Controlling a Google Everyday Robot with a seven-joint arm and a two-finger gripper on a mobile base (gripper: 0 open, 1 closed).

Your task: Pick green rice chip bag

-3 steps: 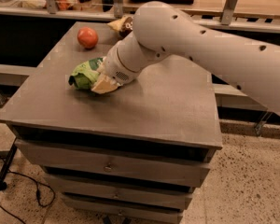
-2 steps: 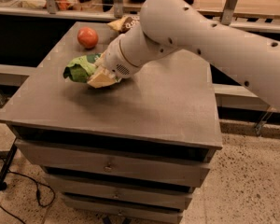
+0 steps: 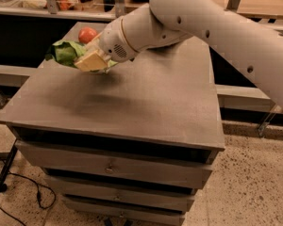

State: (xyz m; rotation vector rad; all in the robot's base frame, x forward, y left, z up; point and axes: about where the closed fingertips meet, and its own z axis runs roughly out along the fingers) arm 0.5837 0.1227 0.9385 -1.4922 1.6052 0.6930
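White arm [image 3: 203, 22] stretches across cabinet [image 3: 146, 102], gripper [image 3: 89, 60] clamping green rice chip bag [image 3: 66, 52] aloft.

Gripper [image 3: 90, 60], upper left in view at the arm's tip, had blocky tan fingers [image 3: 87, 63]; just behind it came a rounded off-white wrist housing [image 3: 114, 44] with a perforated grille, a thin orange seam ring, then a smooth off-white arm [image 3: 217, 27] dotted with dark round recesses.

Gripper [image 3: 87, 60] (aloft, arm outstretched) clamps green bag [image 3: 65, 52].
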